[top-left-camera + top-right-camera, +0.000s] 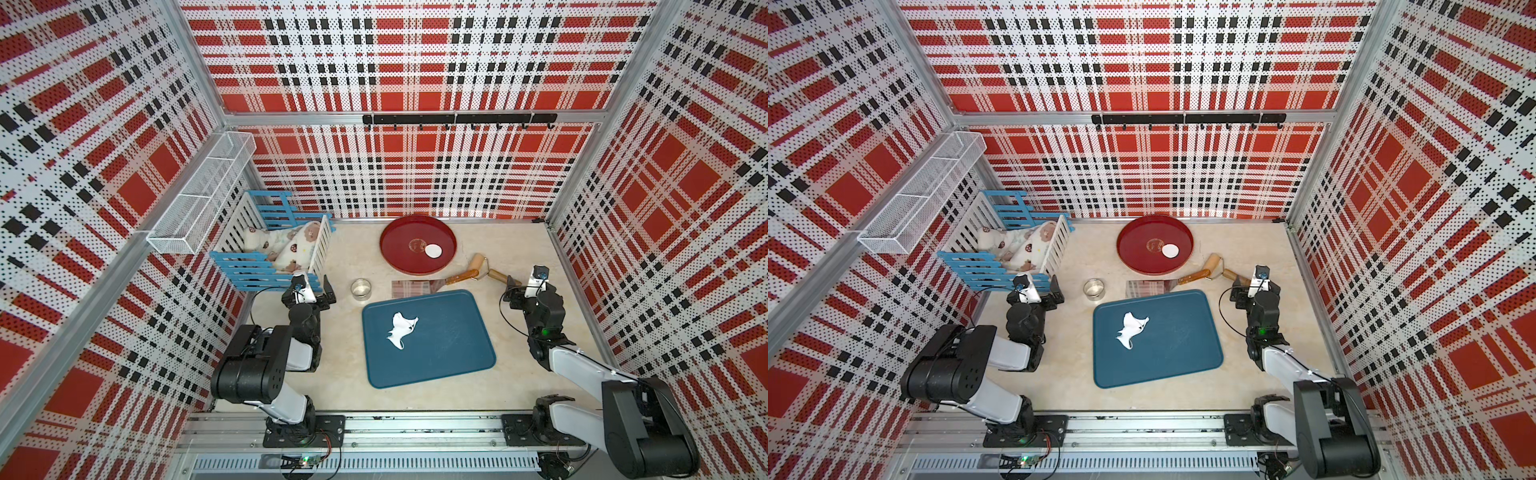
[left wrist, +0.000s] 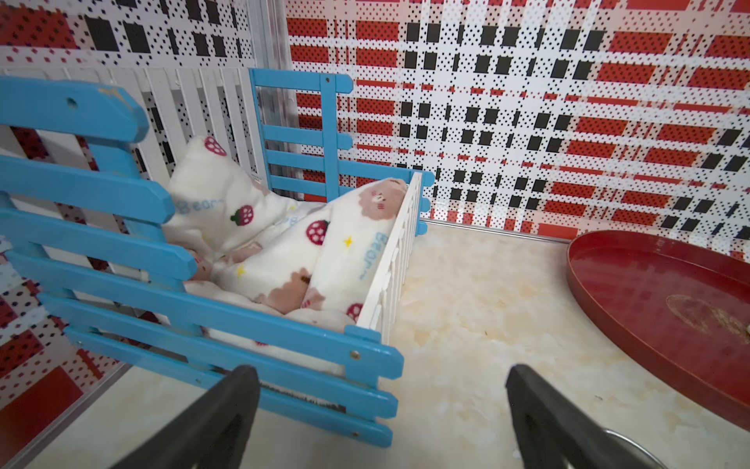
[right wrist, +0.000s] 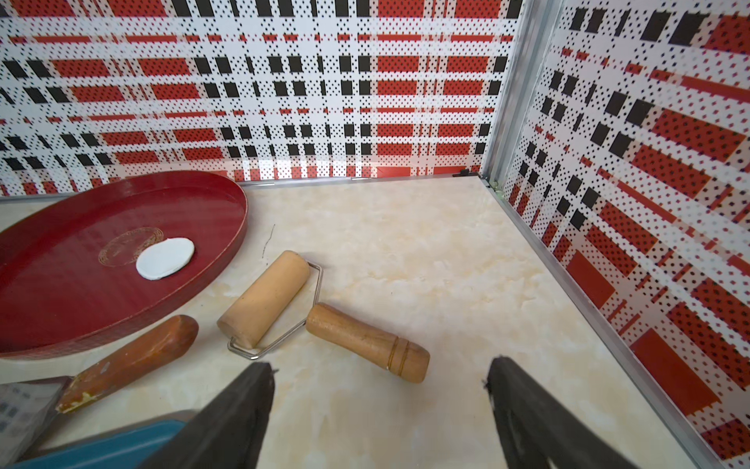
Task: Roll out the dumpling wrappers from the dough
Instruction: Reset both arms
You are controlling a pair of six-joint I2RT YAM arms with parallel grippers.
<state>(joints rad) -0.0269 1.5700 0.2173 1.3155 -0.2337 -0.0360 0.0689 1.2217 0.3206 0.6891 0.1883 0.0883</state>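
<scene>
The dough (image 1: 401,330) (image 1: 1131,328) is a ragged white scrap lying on the left half of the blue tray (image 1: 451,336) (image 1: 1183,340). One round white dumpling wrapper (image 1: 433,250) (image 1: 1170,250) (image 3: 164,258) lies flat in the red round tray (image 1: 390,259) (image 3: 61,308) at the back. My left gripper (image 1: 319,291) (image 2: 381,373) hovers open and empty left of the blue tray, beside the crib. My right gripper (image 1: 512,291) (image 3: 379,373) is open and empty right of the tray, just short of the wooden roller's handle (image 3: 365,343).
A wooden roller (image 1: 478,264) (image 3: 264,298) and a wood-handled scraper (image 1: 457,277) (image 3: 126,361) lie between the two trays. A small metal ring (image 1: 360,288) stands left of the scraper. A blue-and-white toy crib (image 1: 270,253) (image 2: 203,260) with bedding fills the back left corner.
</scene>
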